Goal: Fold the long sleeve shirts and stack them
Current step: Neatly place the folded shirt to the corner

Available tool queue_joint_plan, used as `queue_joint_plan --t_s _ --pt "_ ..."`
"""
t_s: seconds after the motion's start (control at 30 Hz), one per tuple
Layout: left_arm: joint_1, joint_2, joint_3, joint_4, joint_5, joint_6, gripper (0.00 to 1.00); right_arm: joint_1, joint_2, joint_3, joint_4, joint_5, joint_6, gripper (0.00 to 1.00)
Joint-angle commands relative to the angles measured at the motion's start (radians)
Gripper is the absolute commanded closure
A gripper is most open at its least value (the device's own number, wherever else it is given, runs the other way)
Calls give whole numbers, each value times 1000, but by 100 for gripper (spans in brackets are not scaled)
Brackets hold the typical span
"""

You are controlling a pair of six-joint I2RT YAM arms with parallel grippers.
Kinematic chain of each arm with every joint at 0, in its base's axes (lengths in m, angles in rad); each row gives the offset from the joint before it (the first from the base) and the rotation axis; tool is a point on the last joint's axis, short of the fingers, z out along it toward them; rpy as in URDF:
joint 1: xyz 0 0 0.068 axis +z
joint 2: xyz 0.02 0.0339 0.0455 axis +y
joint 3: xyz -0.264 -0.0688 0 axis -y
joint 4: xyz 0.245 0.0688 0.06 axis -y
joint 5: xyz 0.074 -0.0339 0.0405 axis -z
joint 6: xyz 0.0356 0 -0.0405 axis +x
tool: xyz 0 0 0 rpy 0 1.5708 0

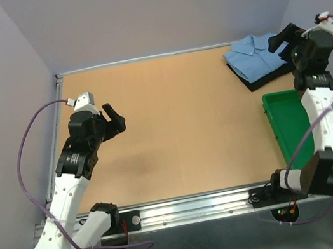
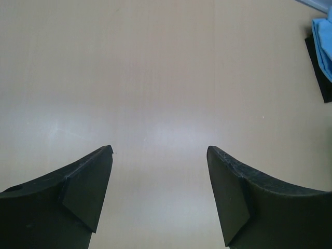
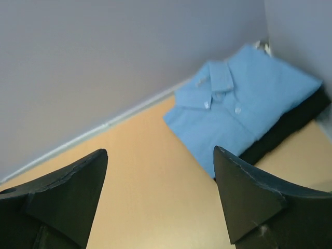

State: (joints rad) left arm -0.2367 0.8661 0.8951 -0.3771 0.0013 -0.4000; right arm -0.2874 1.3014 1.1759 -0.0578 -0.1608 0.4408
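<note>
1. The long sleeve shirts point(image 1: 256, 57) lay folded at the bench's point(image 1: 180, 128) far right corner, blue shirt point(image 3: 244, 111) atop black shirt point(image 3: 293, 124).
2. We saw the left end effector point(image 2: 160, 150) and the right end effector point(image 3: 158, 153) wide open, holding nothing, the right one near the stack.
3. We judged the stacking done; next, only a retreat.

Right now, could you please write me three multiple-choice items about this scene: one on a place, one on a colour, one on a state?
1. Where does the light blue shirt lie?
A) at the far right corner of the table
B) at its near left corner
C) at its middle

2. What colour is the shirt under it?
A) white
B) black
C) red

3. The right gripper is:
A) shut on a shirt
B) open, holding nothing
C) shut, empty

Answers:
1. A: it sits where the far and right walls meet.
2. B: a black shirt shows beneath its edge.
3. B: its jaws stand apart, with nothing between them.
</note>
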Motion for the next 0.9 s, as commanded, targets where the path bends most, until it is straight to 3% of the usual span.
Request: queue_joint_plan --t_s 0.0,0.23,0.37,0.5,0.67,0.87 --pt "-81 -38 62 -78 -103 47 15 -4 -223 -48 -106 78 -68 7" --pt "-104 -97 151 -151 -103 61 14 -4 -661 -130 -318 184 -59 0" --pt "-104 -197 160 -155 -176 56 14 -2 -888 -189 -466 224 -22 0" --pt "-104 -242 136 -204 -271 46 14 36 -984 -186 -586 210 7 0" --pt "-104 -383 84 -151 -325 24 11 71 -1076 -234 -597 112 25 0" --pt "-104 -495 87 -183 -363 -2 7 93 -1128 -251 -585 112 53 0"
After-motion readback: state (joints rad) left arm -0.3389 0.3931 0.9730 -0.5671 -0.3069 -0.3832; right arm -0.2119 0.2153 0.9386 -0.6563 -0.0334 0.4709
